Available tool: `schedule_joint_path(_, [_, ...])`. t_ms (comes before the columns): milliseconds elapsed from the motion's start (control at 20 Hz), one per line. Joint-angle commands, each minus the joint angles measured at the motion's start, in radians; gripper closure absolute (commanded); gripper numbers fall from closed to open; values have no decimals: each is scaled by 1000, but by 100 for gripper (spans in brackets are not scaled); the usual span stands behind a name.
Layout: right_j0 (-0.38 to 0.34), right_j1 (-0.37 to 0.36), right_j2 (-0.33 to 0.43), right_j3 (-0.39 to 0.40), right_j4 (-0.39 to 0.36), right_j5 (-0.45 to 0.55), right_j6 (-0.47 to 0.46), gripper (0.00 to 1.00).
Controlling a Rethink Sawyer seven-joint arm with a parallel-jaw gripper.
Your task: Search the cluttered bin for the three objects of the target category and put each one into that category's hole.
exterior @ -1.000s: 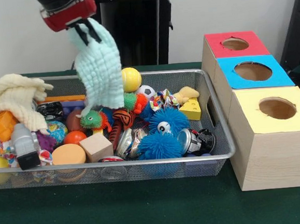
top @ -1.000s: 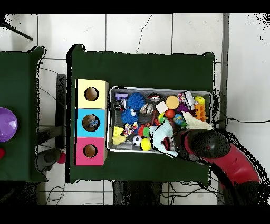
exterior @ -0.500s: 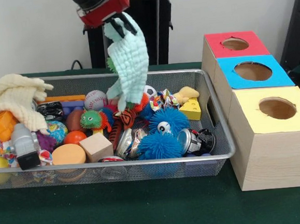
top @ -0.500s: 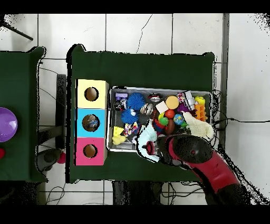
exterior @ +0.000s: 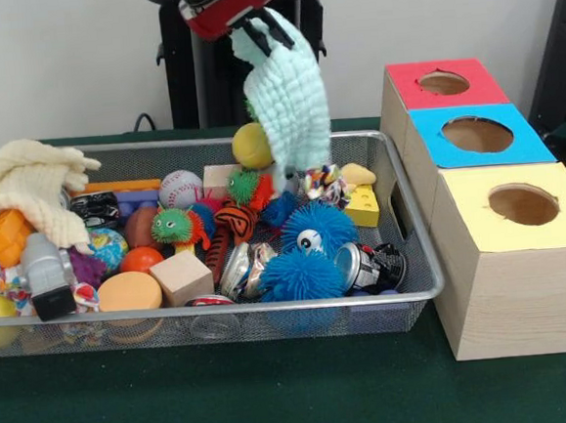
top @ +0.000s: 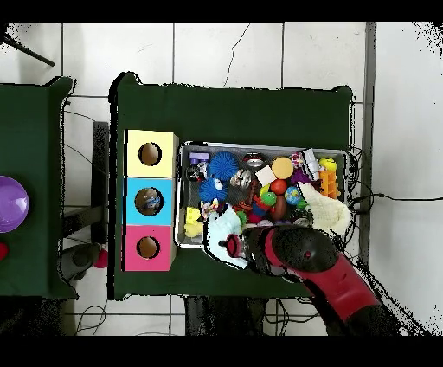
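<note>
Green baize covered the worktop (exterior: 278, 398), and the wire mesh bin (exterior: 421, 289) stood on it near the middle, packed with toys. Nearest the bin's front rim: a wooden cube (exterior: 181, 276), an orange disc (exterior: 130, 292), two blue spiky balls (exterior: 301, 274). Cream cloth (exterior: 28, 183) lay heaped at the bin's left end, untouched.

Behind the bin's middle, toward its far rim, the mint-green washcloth (exterior: 289, 98) hung clear of the clutter. The gripper (exterior: 253, 23) held it from above, fingers (exterior: 261, 39) pinching the cloth's top edge. Long axis of the cloth ran near vertical, slightly slanted; its lower hem dangled just above the toys by the bin's far right corner, close over a yellow-green ball (exterior: 251, 145).

Key relation: the three wooden boxes stood just beside the bin's right end, in a row running front to back. Yellow box (exterior: 511, 262) nearest, blue box (exterior: 460, 153) in the middle, red box (exterior: 407, 99) farthest. The cloth hung to the left of the red and blue boxes, nearer those two than the yellow one. Overhead, the washcloth (top: 223, 234) sat at the bin corner next to the red box (top: 147, 247).

Judgement: which hole suits cloths cannot be told; the carry needs a short sideways travel over the bin's right rim. The trailing hem could snag on that rim or drape across a hole's edge.
</note>
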Motion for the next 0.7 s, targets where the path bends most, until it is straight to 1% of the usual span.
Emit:
schedule_joint_path(50, [-49,0,170,92,127,-131,67,100])
schedule_joint_path(150, [-72,11,211,116,148,-180,63,100])
schedule_joint_path(200, [-93,26,247,131,162,-224,65,100])
schedule_joint_path(350, [-142,73,327,148,145,-317,80,100])
schedule_joint_path(450, [-169,108,370,151,115,-375,103,100])
schedule_joint_path(600, [-185,147,387,137,54,-433,132,100])
schedule_joint_path(700, [-182,157,384,130,25,-454,145,100])
